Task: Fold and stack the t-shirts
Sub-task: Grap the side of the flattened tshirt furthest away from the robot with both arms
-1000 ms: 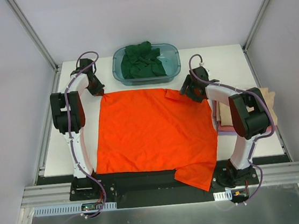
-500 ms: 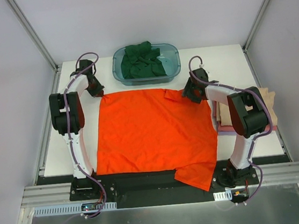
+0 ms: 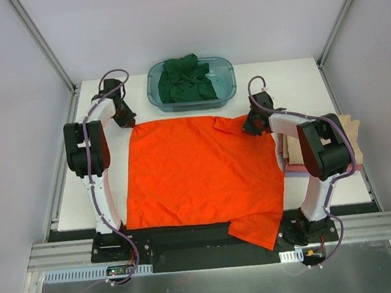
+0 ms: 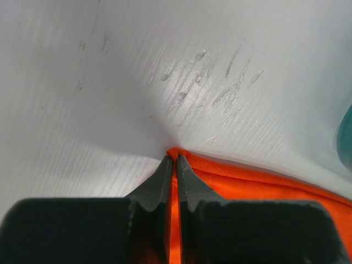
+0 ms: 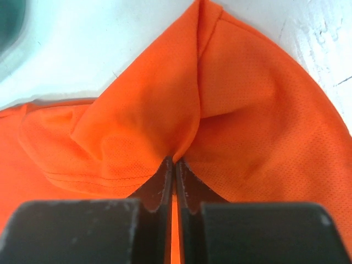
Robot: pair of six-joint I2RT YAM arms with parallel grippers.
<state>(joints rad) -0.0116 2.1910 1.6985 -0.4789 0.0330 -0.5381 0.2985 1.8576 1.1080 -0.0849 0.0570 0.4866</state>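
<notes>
A bright orange-red t-shirt [image 3: 198,171] lies spread flat over the middle of the white table, its near right corner hanging over the front edge. My left gripper [image 3: 128,120] is shut on the shirt's far left corner [image 4: 175,153]; cloth shows between the closed fingers. My right gripper [image 3: 251,127] is shut on a pinched fold of the orange-red t-shirt [image 5: 165,121] at its far right corner. A dark green t-shirt [image 3: 186,79] lies crumpled in the tub. Folded beige and pink t-shirts [image 3: 353,131] are stacked at the right edge, mostly hidden behind my right arm.
A translucent teal plastic tub [image 3: 227,79] stands at the back centre of the table [image 3: 294,82], just beyond the orange-red shirt. Grey enclosure walls and metal posts stand on both sides. Both arm bases are bolted on the black rail at the near edge.
My right gripper has closed on the shirt's far right corner and shifted slightly toward it. The left gripper has kept its hold on the far left corner.
</notes>
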